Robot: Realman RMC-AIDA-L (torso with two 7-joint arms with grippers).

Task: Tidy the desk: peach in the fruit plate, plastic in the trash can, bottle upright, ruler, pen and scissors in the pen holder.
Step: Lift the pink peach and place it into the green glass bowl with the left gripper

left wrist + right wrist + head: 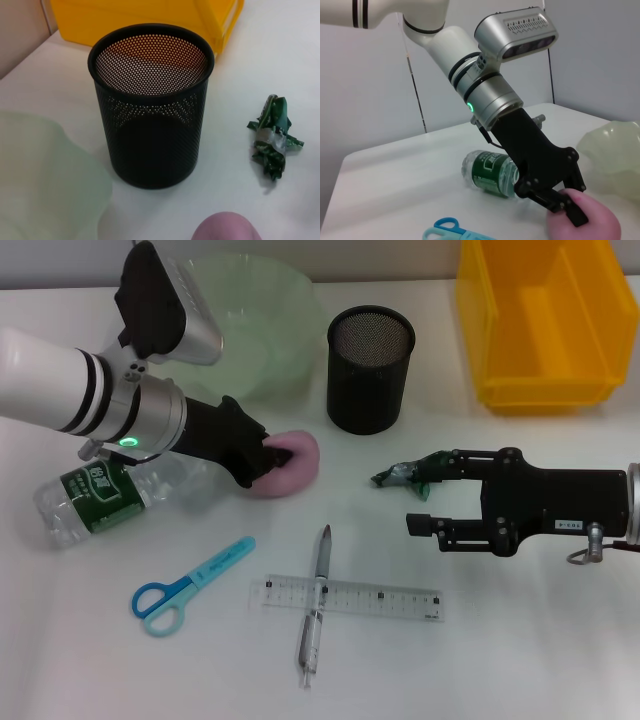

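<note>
The peach (288, 465) lies on the tabletop (520, 640) beside the fruit plate (262, 330), pinched in my left claw (268, 455) for lifting; my right claw (420, 498) stands spread near the plastic (398, 476).

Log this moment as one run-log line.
left claw: closed on peach | right claw: open beside plastic | bottle: lying down

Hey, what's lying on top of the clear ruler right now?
The pen lies across the ruler near its left end. The ruler is clear, so the tabletop shows through. Nothing else is on it.
</note>
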